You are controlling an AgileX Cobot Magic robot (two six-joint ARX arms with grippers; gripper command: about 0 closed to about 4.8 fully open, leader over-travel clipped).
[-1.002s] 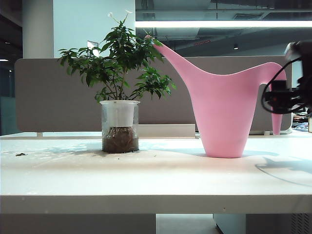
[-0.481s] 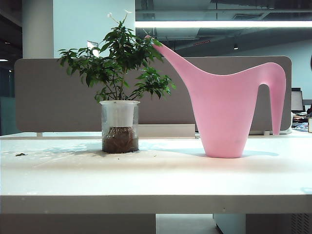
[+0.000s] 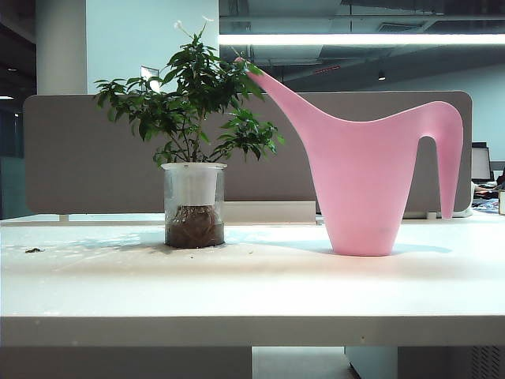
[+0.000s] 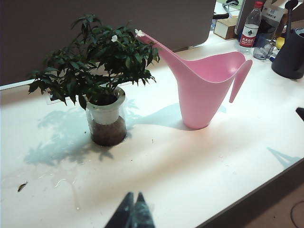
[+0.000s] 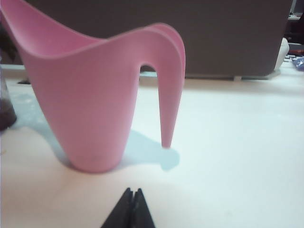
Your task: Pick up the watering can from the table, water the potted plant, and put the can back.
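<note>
The pink watering can (image 3: 363, 185) stands upright on the white table (image 3: 252, 292), spout over the potted plant (image 3: 193, 134) to its left, handle drooping on the right. No arm shows in the exterior view. My left gripper (image 4: 134, 195) is shut and empty, back over the table's near edge, well short of the potted plant (image 4: 99, 80) and the watering can (image 4: 202, 90). Low above the table, my right gripper (image 5: 132, 191) is shut on nothing, a short way from the watering can (image 5: 90, 99), whose handle (image 5: 168, 90) hangs free.
A grey partition (image 3: 87, 150) runs behind the table. A water bottle (image 4: 249, 29), a dark container (image 4: 290, 52) and boxes crowd the far corner. Soil specks (image 3: 33, 250) and a water smear (image 4: 71, 185) mark the tabletop.
The right arm, beside the can's handle a second ago, has pulled out of the exterior view. The can and the plant have not moved.
</note>
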